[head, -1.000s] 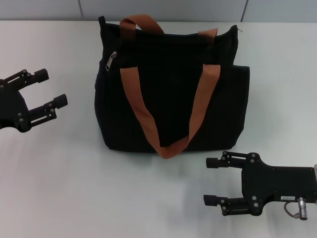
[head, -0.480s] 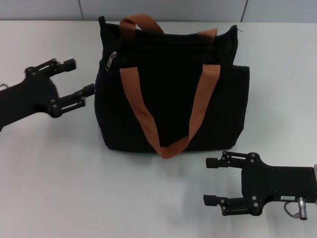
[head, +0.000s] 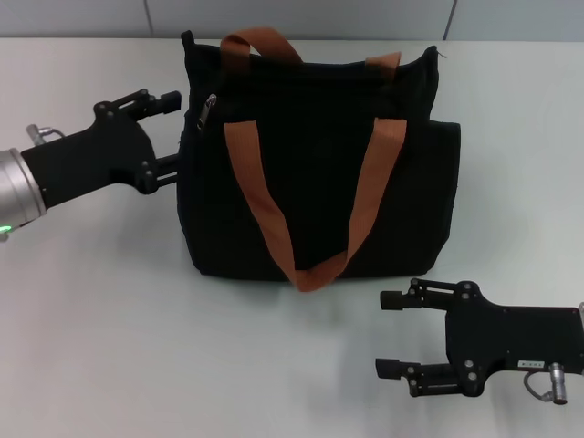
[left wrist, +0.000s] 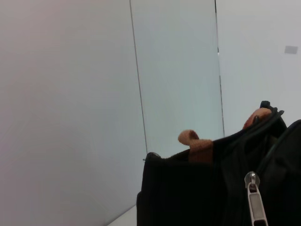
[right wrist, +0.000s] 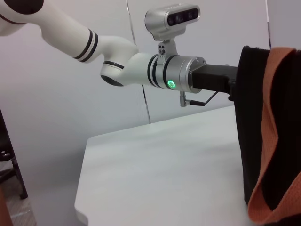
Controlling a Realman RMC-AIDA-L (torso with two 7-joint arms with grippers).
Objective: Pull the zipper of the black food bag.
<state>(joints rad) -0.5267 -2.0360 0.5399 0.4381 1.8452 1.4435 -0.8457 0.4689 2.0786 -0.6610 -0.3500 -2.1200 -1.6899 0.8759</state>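
Observation:
The black food bag (head: 315,164) stands on the white table with two orange-brown straps (head: 365,196) hanging down its front. Its silver zipper pull (head: 207,111) hangs at the bag's upper left corner. It also shows close up in the left wrist view (left wrist: 255,201). My left gripper (head: 171,135) is open, its fingertips (head: 170,98) right against the bag's left side, just left of the zipper pull. My right gripper (head: 391,333) is open and empty, resting on the table in front of the bag's right corner.
A grey panelled wall (head: 301,18) runs behind the table. In the right wrist view the left arm (right wrist: 141,66) reaches across to the bag (right wrist: 256,122), and the table's edge (right wrist: 82,188) shows.
My left gripper has moved right and away from me, from out on the table to the bag's left side by the zipper pull. The right gripper and the bag have not moved.

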